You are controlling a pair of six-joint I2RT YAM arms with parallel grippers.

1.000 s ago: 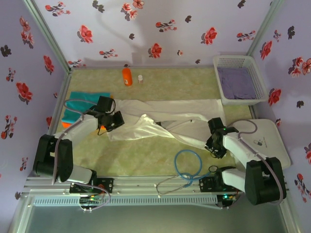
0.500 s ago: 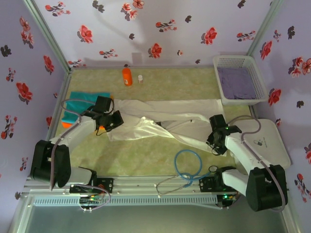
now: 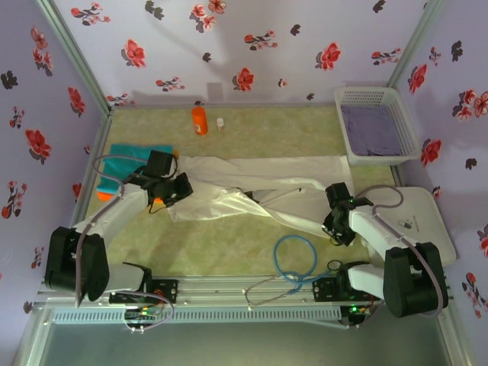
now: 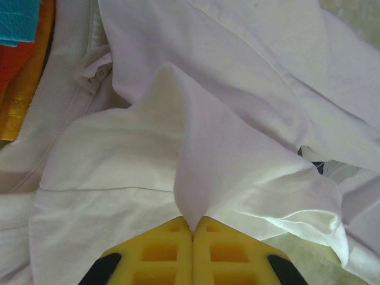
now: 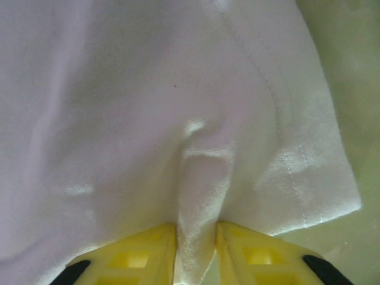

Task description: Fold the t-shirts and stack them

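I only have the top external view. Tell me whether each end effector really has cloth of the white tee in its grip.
Observer: Yes on the left. In the left wrist view, the left end effector is shut on a raised fold of the white tee.
Operator: Report the right one.
Observer: The right end effector pinches a ridge of the same cloth, close to a stitched hem.
Operator: Say what lies beyond the left pinch.
Observer: The tee's neck label, with the folded teal shirt and orange shirt just past it.
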